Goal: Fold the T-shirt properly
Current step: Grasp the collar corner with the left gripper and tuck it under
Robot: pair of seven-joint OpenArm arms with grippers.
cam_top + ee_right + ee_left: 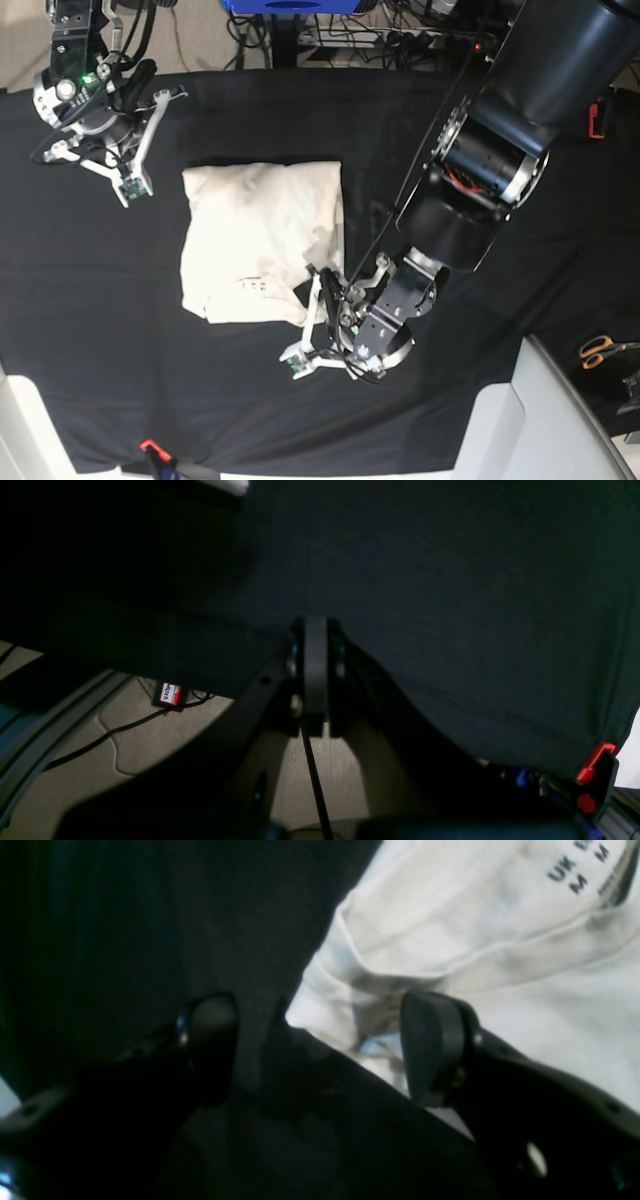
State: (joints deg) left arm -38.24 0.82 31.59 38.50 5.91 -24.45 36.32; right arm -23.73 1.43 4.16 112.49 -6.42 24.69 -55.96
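While folded, T-shirt (pixel 260 235) seemingly lies flat.

- In the left wrist view we see only a corner of the T-shirt (pixel 500 955); the rest runs off the top and right edges.
- The dark letters (pixel 580 870) printed on the T-shirt are cut by the top edge, so we cannot read them all.
- That whole view is blurry, and we cannot tell if the left gripper (pixel 320 1045) touches the T-shirt.
- In the base view the print on the T-shirt is too small for us to read.
- The scissors (pixel 602 350), far right of the T-shirt, are partly cut by the picture's edge.
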